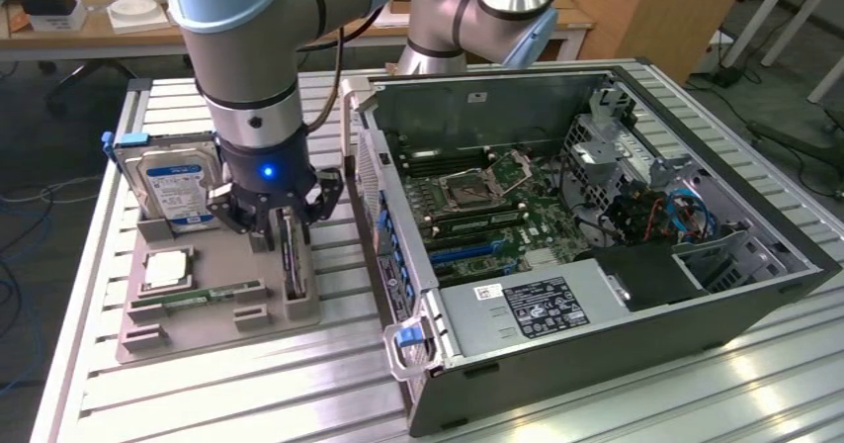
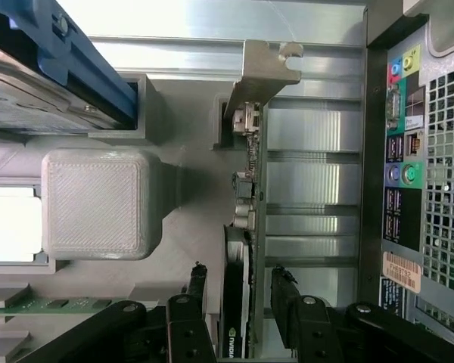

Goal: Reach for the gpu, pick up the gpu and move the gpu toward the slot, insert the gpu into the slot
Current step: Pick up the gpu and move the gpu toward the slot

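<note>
**Gripper.** The gripper point(image 1: 281, 233) point(image 2: 240, 280) hangs on the arm above the grey holder tray point(image 1: 211, 329) point(image 2: 189, 151). It points straight down over the tray edge nearest the computer case point(image 1: 501, 72) point(image 2: 408, 189). The jaws are spread. In the wrist view the two black fingers point(image 2: 199, 283) stand one on each side of the gpu point(image 1: 293, 275) point(image 2: 251, 181). A narrow gap shows between each finger and the card, so nothing is clamped.

**Gpu.** The gpu stands on its long edge in a slot of the holder tray. It has not been lifted. Its silver end bracket sits at the end far from the fingers. The black cooler housing lies between the fingers.

**Holder tray.** The hard drive point(image 1: 178, 188) point(image 2: 30, 83) stands upright at the tray's rear corner, on the exterior view's left. The processor chip point(image 1: 169, 268) point(image 2: 11, 223) lies flat in front of the hard drive. The memory stick point(image 1: 211, 293) point(image 2: 38, 304) stands on its long edge in front of the chip.

**Computer case.** The case lies on its side on the slatted metal table point(image 1: 264, 394) point(image 2: 310, 144), just beside the tray on the exterior view's right. Its side panel is off. The blue slots point(image 1: 456, 253) on the mainboard are exposed, well apart from the card.
</note>
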`<state>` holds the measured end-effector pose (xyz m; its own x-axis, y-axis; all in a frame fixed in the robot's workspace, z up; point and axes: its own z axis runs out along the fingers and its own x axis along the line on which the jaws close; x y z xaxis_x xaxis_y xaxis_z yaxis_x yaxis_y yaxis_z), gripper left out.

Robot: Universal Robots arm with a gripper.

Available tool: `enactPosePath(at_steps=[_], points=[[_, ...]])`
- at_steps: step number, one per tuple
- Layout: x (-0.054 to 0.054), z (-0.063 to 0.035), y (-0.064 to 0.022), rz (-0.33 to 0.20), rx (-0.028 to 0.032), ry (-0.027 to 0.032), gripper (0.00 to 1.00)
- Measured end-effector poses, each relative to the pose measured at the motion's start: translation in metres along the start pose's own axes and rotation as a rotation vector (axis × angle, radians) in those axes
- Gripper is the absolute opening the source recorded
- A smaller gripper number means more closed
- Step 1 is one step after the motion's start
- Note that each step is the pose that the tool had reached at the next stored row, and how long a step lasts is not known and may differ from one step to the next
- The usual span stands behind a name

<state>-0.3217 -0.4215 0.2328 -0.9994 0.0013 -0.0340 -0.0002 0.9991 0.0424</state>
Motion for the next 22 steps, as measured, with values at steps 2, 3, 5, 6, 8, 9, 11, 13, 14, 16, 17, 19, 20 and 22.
enactPosePath(at_steps=[2, 3, 5, 6, 8, 9, 11, 13, 14, 16, 17, 19, 20, 22], points=[[0.0001, 0.0020, -0.0001, 0.000, 0.0000, 0.0000, 0.47], [0.0001, 0.0031, -0.0001, 0.000, 0.0000, 0.0001, 0.47], [0.0002, 0.0053, -0.0002, 0.000, 0.0000, 0.0001, 0.47], [0.0002, 0.0064, -0.0002, 0.000, 0.0000, 0.0000, 0.47], [0.0003, 0.0083, -0.0003, 0.000, 0.0000, 0.0000, 0.47], [0.0003, 0.0082, -0.0004, 0.000, 0.0002, 0.0002, 0.47], [0.0003, 0.0083, -0.0003, 0.000, 0.0001, 0.0001, 0.47], [0.0003, 0.0083, -0.0003, 0.000, 0.0001, 0.0001, 0.47], [0.0003, 0.0083, -0.0003, 0.000, 0.0001, 0.0001, 0.47], [0.0004, 0.0086, 0.0004, 0.000, 0.0000, -0.0001, 0.47], [0.0004, 0.0088, 0.0012, 0.000, 0.0001, -0.0001, 0.47], [0.0003, 0.0090, 0.0024, 0.000, 0.0002, -0.0001, 0.47], [0.0004, 0.0091, 0.0030, 0.000, 0.0003, 0.0001, 0.47], [0.0003, 0.0095, 0.0040, 0.000, 0.0004, 0.0000, 0.47]])
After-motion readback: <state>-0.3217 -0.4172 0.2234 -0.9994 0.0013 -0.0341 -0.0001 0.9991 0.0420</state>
